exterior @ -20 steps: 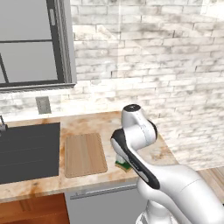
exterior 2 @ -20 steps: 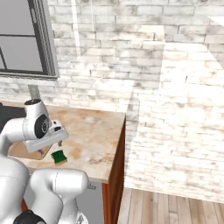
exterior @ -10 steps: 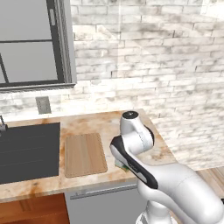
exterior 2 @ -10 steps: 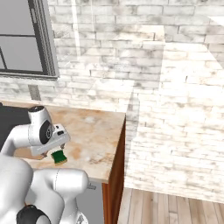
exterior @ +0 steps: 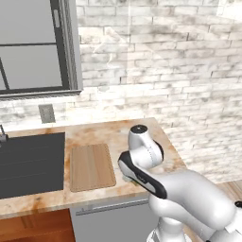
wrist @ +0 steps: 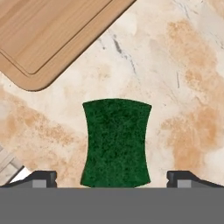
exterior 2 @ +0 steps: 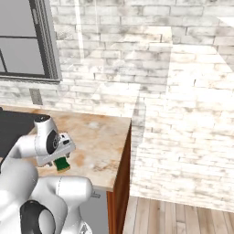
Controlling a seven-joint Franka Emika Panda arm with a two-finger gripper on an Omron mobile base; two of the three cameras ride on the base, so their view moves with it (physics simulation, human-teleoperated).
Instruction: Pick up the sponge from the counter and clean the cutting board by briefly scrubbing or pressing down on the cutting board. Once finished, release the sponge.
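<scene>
Sponge [wrist: 116, 143] is seen low center in the hand view, green face up, long axis running bottom to top. It lies on the mottled counter [wrist: 183, 87] between the spread fingertips [wrist: 40, 178] of the gripper [wrist: 113, 179], ungrasped. Cutting board [wrist: 48, 30] is seen upper left, apart. Counter edge is near, away from the brick wall [exterior 2: 173, 91].

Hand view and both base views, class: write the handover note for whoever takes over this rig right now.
Gripper: open, fingertips either side of the sponge, nothing held.
Small rectangular dark green-topped sponge: lying on the beige-orange mottled stone-look counter, beside the board, not on it.
Flat light-brown wooden cutting board: on the counter, right of the dark grey sink basin.
Done: hand lined up over the sponge.
Left: grasp, scrub the board, release.
</scene>
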